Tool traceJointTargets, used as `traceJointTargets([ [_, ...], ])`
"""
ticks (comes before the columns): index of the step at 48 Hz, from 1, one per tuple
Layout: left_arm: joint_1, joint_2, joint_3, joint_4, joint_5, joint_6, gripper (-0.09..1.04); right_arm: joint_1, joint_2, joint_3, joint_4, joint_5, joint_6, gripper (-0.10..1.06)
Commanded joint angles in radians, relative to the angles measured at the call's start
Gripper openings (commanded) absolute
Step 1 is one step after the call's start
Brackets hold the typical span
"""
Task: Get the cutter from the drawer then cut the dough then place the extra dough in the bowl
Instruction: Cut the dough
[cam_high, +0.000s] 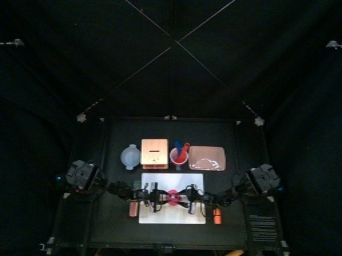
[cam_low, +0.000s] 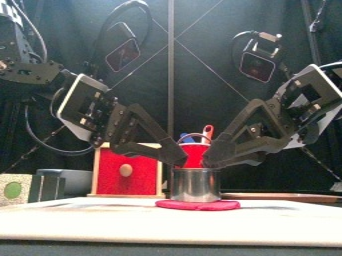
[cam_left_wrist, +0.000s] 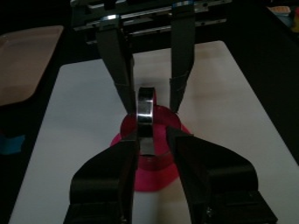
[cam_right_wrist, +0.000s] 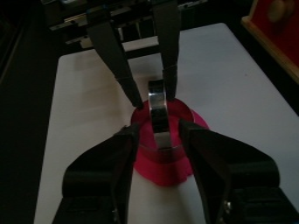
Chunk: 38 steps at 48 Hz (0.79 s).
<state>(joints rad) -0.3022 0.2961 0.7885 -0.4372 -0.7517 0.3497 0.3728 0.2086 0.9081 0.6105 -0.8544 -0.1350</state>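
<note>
In the lower centre of the front view the cutter (cam_low: 195, 183) stands upright on the flat pink dough (cam_low: 198, 205), which lies on the board (cam_left_wrist: 82, 96). The left gripper (cam_left_wrist: 158, 140) and right gripper (cam_right_wrist: 166, 131) meet tip to tip over it. Each has its jaws drawn narrow and closed on the cutter's top from opposite sides. Behind, across the middle of the top view, sit the bowl (cam_high: 130, 155), box (cam_high: 155, 152), red cup (cam_high: 181, 154) and tray (cam_high: 210, 158).
</note>
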Motion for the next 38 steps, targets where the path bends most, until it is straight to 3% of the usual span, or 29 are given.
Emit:
traceJointTargets([
  [1,0.002,-0.011,-0.018,0.002,0.000,0.002,0.71,-0.005,-0.038,-0.008,-0.005,0.006,-0.003,0.68],
  [38,0.002,-0.011,-0.018,0.035,0.129,0.006,0.54,-0.035,-0.035,0.000,-0.012,0.071,-0.006,0.56],
])
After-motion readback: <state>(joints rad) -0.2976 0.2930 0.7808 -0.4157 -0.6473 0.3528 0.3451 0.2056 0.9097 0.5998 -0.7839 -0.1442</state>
